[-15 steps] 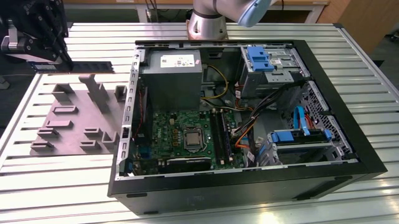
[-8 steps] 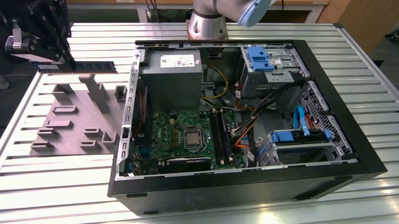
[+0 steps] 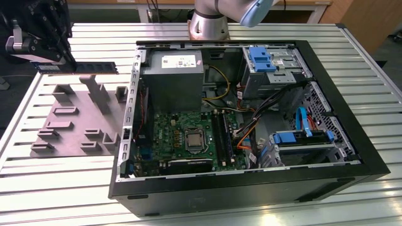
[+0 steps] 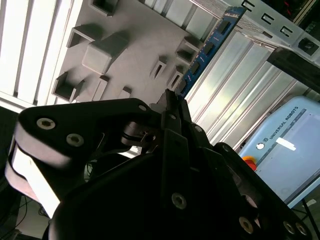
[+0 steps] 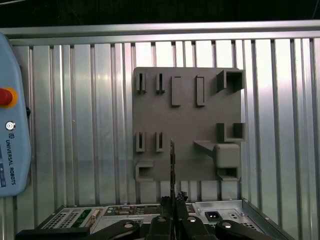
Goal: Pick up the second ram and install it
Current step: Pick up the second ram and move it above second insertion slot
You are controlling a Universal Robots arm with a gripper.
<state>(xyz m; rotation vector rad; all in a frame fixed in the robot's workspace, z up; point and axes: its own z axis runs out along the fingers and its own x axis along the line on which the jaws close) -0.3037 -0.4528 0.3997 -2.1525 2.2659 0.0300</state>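
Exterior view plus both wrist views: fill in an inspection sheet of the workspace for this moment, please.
Surface: slatted metal table, carrying fixture plate and case.
Job's things: second ram held level in the air above the grey fixture plate; open computer case with motherboard alongside.
Clutter: nothing seen.
Grippers: hand shut on the second ram.
Cables: wire bundles inside the case.
Surroundings: teach pendant on the table; arm base behind the case.
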